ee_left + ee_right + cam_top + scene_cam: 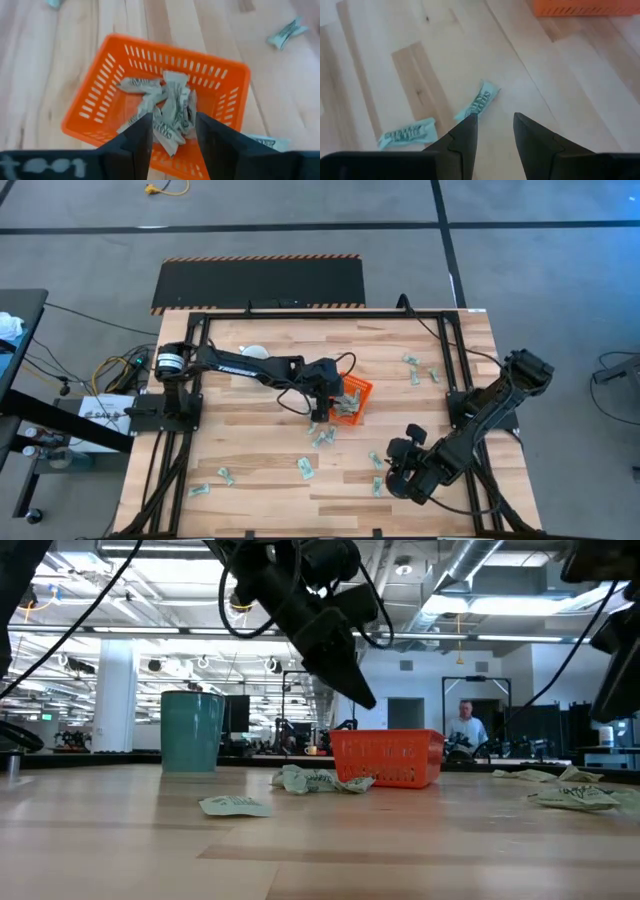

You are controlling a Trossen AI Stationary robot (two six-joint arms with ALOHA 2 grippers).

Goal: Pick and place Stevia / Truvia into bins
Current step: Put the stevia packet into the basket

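The orange bin (354,402) stands near the table's middle and holds several pale green-and-white Stevia sachets (170,107). My left gripper (173,132) hangs open just above the bin's near-left edge, its fingertips clear of the rim in the low view (365,698). My right gripper (495,120) hovers open over the table's near right part (393,452). One loose sachet (479,102) lies flat just beyond one fingertip, and another (407,132) lies beside it. More sachets lie loose near the bin's near-left corner.
A pale mug (255,352) stands at the far left of the bin and looks teal in the low view (192,730). Loose sachets lie at the far right (415,372), near the middle (305,468) and near left (212,483). Bare wood lies between them.
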